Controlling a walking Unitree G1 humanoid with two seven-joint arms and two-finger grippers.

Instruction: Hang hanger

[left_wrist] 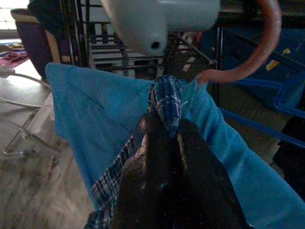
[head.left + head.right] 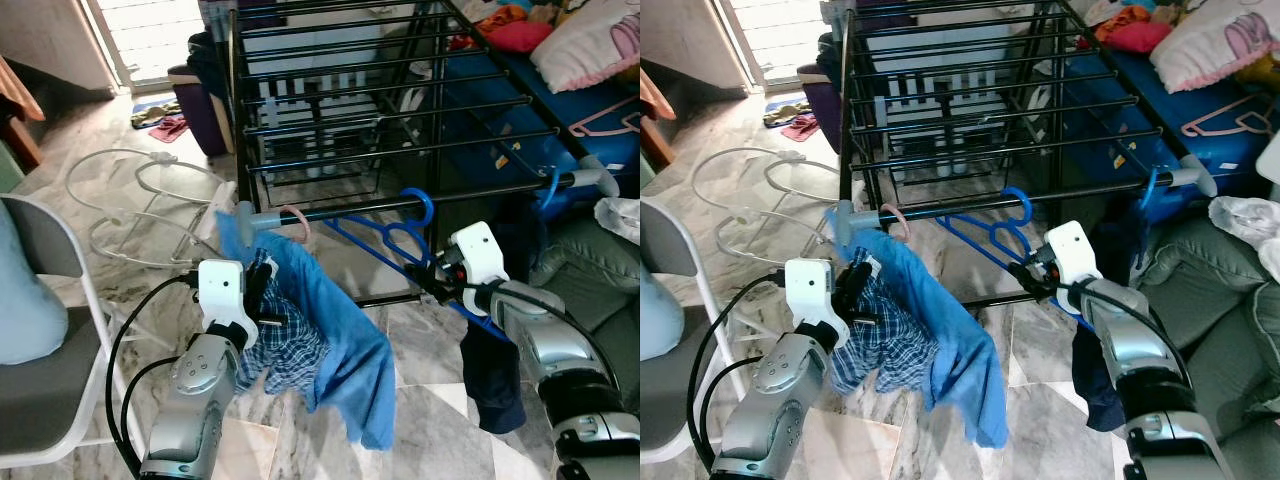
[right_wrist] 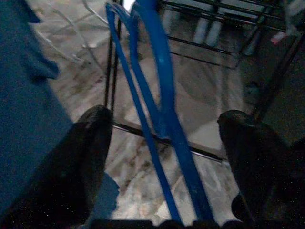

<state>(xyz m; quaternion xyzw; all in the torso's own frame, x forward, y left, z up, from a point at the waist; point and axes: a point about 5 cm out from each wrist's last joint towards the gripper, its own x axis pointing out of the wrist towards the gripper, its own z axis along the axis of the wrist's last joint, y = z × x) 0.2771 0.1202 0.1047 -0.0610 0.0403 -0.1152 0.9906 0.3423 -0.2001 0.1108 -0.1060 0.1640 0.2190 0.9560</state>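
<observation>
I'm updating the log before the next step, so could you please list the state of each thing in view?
Blue hangers: hooked on the rack's rail.
Pink hanger: hooked on the rail, carrying the blue shirt.
Left gripper: shut on the plaid cloth.
Right gripper: open around a blue hanger.

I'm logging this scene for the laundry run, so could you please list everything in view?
Drying rack: one, black, ahead.
Blue hangers: two, hooked on the rack's front rail.
Pink hanger: one, hook over the same rail.
Blue shirt: one, draped from the pink hanger.
Checked garment: one, blue and white, in front of the shirt.
Dark garment: one, navy, hanging near the right arm.
White tubular frame: one, on the floor.
Chair: one, white and grey, left.
Pillow: one, pink and white, on blue bedding.
Left tool: shut on the checked garment.
Right tool: open around a blue hanger.
</observation>
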